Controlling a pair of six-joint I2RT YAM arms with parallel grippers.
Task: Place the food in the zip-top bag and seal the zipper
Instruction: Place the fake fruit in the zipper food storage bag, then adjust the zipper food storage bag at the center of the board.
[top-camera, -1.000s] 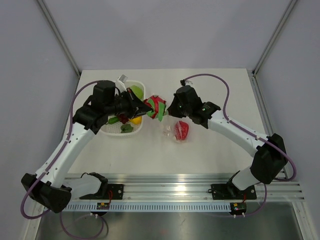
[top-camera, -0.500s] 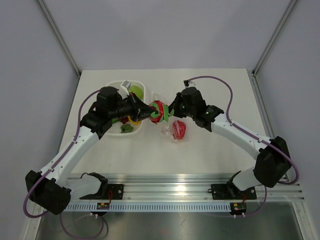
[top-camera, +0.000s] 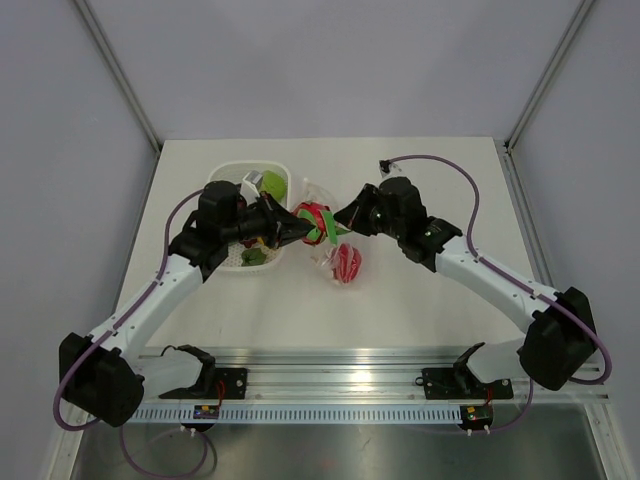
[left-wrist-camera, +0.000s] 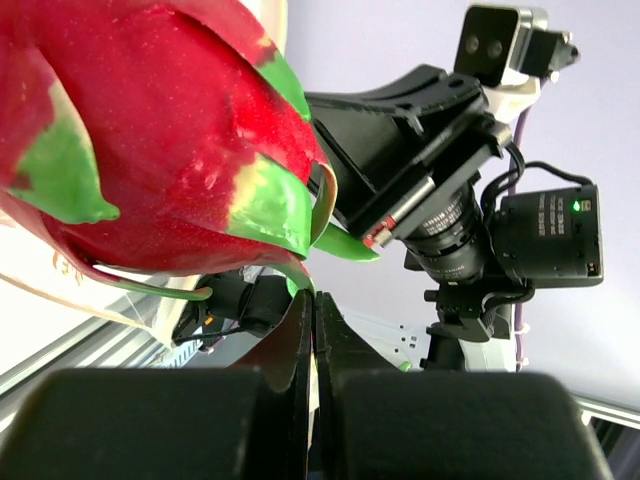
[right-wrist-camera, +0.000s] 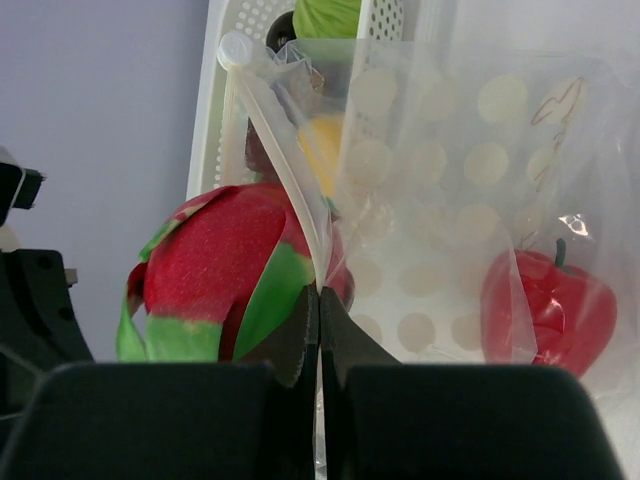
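Transparent plastic of the zip-top bag (right-wrist-camera: 450, 190) already encloses one red fruit (right-wrist-camera: 548, 300), at the lower right of the right wrist view. One item is bagged.

A green piece (top-camera: 273, 184) and a yellow piece (right-wrist-camera: 322, 148) lie in the white basket (top-camera: 232, 266), upper left of centre in the overhead view. By this reckoning the task is in its early part. Loading is unfinished and the zipper (right-wrist-camera: 280, 160) is unsealed.

The left gripper (left-wrist-camera: 312, 300) has its jaws pressed together, apparently on a green leaf of the red dragon fruit (left-wrist-camera: 150, 130). The fruit fills the upper left of that view.

The right gripper (right-wrist-camera: 318, 295) pinches the bag's mouth edge and holds it raised. The dragon fruit sits just beside that edge, on the left, at the opening. Whether it has crossed the mouth cannot be determined.
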